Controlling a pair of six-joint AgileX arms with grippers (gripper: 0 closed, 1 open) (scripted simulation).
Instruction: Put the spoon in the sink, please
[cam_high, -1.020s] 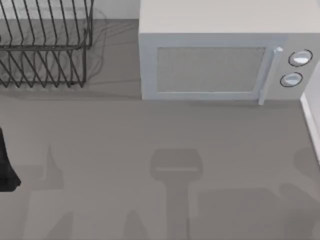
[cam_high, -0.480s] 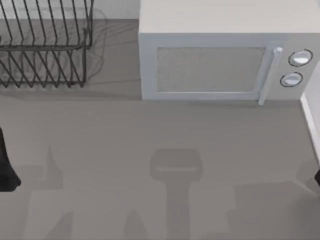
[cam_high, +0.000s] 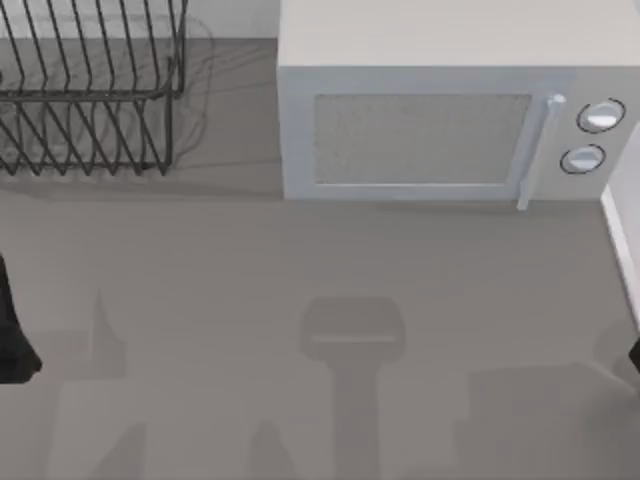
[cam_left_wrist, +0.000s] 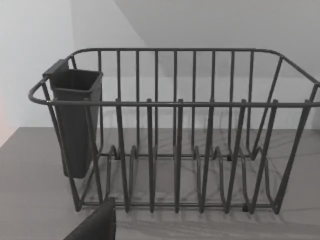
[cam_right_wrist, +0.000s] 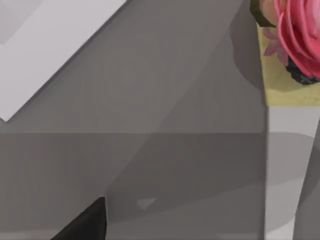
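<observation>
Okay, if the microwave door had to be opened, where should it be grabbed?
By the handle, the slim upright bar at the right of the microwave front. Come from the front, closing across it sideways: it seems to stand proud of the door.

kitchen counter; microwave (cam_high: 430, 120), wire dish rack (cam_left_wrist: 175, 135), utensil cup (cam_left_wrist: 75, 120)

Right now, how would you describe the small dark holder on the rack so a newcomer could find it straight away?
Start at the white microwave at the back of the table; left of it stands the wire dish rack. At one end of the rack a cutlery cup hangs on the top rail. It is solid and dark where everything around it is thin wire.
</observation>
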